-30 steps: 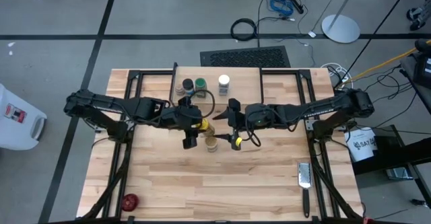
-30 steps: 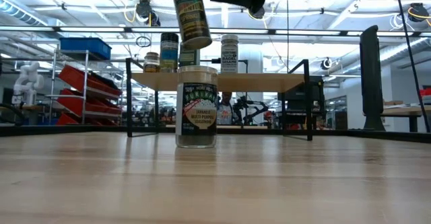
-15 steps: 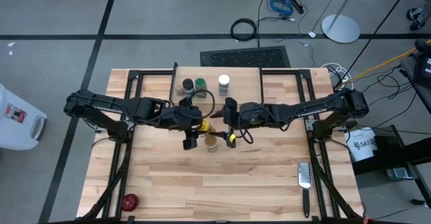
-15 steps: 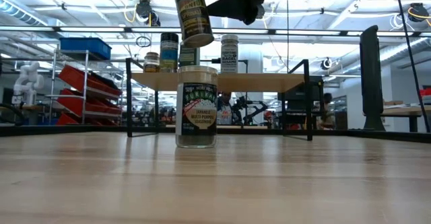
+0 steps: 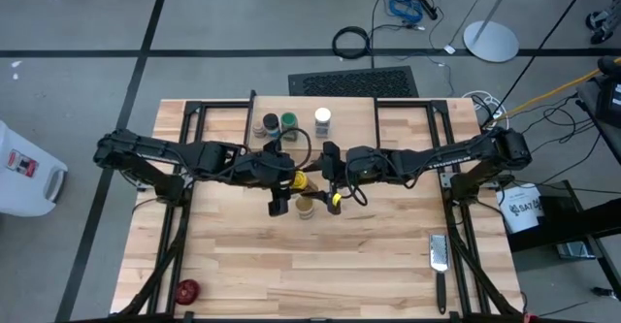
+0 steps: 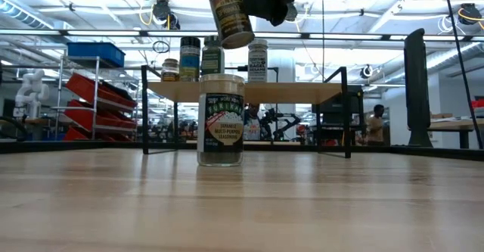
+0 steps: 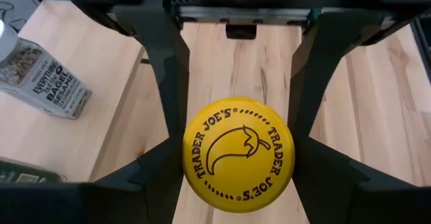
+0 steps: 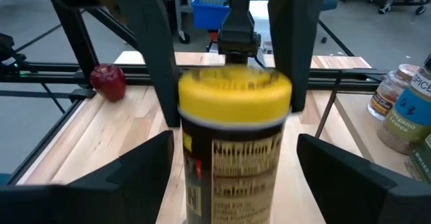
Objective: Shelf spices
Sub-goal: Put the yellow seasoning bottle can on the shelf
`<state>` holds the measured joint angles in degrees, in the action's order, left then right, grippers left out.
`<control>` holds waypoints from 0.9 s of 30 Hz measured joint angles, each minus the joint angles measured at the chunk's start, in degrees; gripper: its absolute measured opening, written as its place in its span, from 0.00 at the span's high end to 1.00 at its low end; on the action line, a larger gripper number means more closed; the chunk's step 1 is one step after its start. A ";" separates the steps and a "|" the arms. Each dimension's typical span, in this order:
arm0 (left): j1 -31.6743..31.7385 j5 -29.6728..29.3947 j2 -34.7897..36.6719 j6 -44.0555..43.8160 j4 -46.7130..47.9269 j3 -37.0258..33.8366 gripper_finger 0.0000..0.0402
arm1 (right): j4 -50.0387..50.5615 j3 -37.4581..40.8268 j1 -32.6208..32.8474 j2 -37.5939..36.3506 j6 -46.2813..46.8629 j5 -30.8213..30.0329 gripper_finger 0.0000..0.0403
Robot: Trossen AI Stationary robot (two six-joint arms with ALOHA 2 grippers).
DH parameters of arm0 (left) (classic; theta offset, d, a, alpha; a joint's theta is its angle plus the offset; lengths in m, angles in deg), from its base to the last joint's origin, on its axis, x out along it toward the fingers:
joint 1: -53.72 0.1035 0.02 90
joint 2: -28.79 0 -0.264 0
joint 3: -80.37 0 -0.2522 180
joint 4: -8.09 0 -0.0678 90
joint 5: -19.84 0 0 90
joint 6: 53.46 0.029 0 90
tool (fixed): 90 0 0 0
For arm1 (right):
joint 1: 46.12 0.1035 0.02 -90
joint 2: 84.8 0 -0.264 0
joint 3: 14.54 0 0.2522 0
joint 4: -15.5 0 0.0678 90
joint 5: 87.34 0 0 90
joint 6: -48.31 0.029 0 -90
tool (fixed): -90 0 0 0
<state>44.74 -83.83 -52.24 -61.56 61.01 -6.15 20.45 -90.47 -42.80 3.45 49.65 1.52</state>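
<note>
The yellow-lidded jar (image 5: 297,180) is held in the air near the centre of the high view, clamped at its sides by the left gripper (image 7: 237,158); in the left wrist view the two dark fingers (image 7: 163,62) are seen pressed against the jar from both sides. In the low view this jar (image 6: 230,11) hangs tilted at the top centre, above the tan-lidded jar (image 6: 221,120), which stands on the table (image 5: 369,255) at mid-frame. The right gripper (image 5: 332,189) is positioned just right of the held jar, its fingers spread on either side of it without a visible grip. Four more jars (image 5: 291,122) are set on the shelf (image 5: 378,110) at the upper centre.
</note>
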 joint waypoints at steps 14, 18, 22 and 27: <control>1.38 0.47 -2.80 1.53 -1.16 -0.09 0.39 | 1.72 0.06 -0.04 -0.02 -0.39 0.59 0.32; 1.46 0.59 -2.74 1.72 -1.23 -0.09 0.39 | 1.89 0.05 -0.04 -0.04 -0.85 0.87 0.30; 1.51 1.20 -2.66 2.51 -1.34 -0.09 0.39 | 3.44 0.04 0.01 -0.04 -2.05 1.74 0.26; 1.56 1.55 -2.61 2.58 -1.00 0.80 0.39 | 4.06 0.07 0.00 -0.02 -2.29 1.70 0.24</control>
<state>46.30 -82.28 -54.85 -58.98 60.01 -5.35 24.50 -90.41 -42.80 3.43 47.36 3.22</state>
